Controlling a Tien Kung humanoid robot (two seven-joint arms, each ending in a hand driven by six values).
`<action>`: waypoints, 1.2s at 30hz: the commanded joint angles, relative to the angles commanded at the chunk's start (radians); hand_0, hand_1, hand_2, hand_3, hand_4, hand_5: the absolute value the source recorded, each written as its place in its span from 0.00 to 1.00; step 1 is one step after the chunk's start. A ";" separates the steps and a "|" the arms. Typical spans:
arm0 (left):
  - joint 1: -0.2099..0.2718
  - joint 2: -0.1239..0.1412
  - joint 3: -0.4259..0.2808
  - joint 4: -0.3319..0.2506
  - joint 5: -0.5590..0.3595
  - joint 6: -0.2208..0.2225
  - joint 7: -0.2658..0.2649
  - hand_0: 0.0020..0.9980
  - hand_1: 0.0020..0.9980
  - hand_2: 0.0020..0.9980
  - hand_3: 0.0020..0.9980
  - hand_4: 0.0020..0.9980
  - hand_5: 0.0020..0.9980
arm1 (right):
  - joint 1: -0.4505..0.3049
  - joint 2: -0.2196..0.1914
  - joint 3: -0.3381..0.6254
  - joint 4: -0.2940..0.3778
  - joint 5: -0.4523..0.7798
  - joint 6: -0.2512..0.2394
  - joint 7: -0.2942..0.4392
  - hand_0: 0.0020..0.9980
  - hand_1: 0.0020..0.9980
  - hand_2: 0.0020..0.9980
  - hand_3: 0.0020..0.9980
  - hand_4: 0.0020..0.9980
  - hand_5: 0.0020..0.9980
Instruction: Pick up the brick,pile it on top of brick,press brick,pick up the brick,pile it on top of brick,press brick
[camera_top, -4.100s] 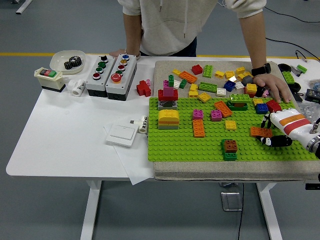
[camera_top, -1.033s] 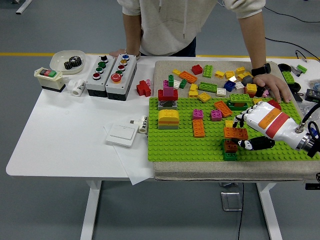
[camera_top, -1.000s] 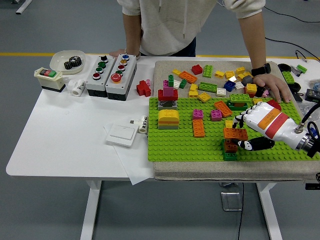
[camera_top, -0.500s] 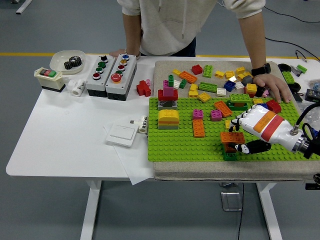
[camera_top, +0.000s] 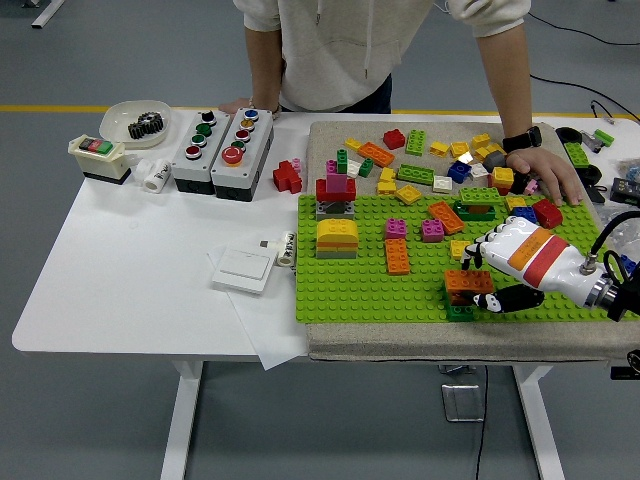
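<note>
The right hand (camera_top: 497, 275), white with an orange and red band at the wrist, reaches in from the right edge over the green baseplate (camera_top: 370, 290) and is closed about the orange brick (camera_top: 469, 281); pale fingers (camera_top: 490, 245) lie over the brick's far side and the dark thumb (camera_top: 505, 299) is at its near right end. The orange brick sits on top of the brown brick (camera_top: 458, 295), which in turn stands on a green brick (camera_top: 460, 312) near the baseplate's front edge. The orange brick's long axis runs left to right across the picture, roughly parallel to the table's near edge, studs upward and its top close to level; its left end overhangs nothing visible, and its right end is visible beside the thumb. Whether it is fully seated on the brown brick cannot be told. The left arm is out of view. Elsewhere on the baseplate stand a yellow and grey stack (camera_top: 337, 238), a red and grey stack (camera_top: 336, 194), and a second orange brick (camera_top: 397, 256) lying with its long axis front to back. Loose bricks are scattered over the mat beyond. A person stands at the far side, one hand (camera_top: 552, 172) resting flat on the mat near the far right bricks, the other on the table by the button boxes (camera_top: 222, 147).
</note>
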 joint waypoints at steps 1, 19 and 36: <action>0.000 0.000 -0.002 0.000 0.003 0.000 0.001 0.77 0.75 0.75 0.59 0.66 0.68 | -0.001 0.001 0.000 -0.001 0.001 -0.001 0.001 0.26 0.39 0.45 0.48 0.64 0.47; 0.002 0.000 -0.007 0.000 0.013 0.000 0.004 0.77 0.75 0.75 0.59 0.66 0.68 | -0.005 0.008 0.001 -0.007 0.000 -0.004 0.004 0.25 0.39 0.46 0.48 0.65 0.48; -0.001 -0.001 -0.003 0.000 0.005 0.001 0.001 0.77 0.75 0.75 0.60 0.66 0.68 | -0.004 0.009 0.006 -0.009 0.001 0.003 0.005 0.25 0.40 0.46 0.49 0.66 0.46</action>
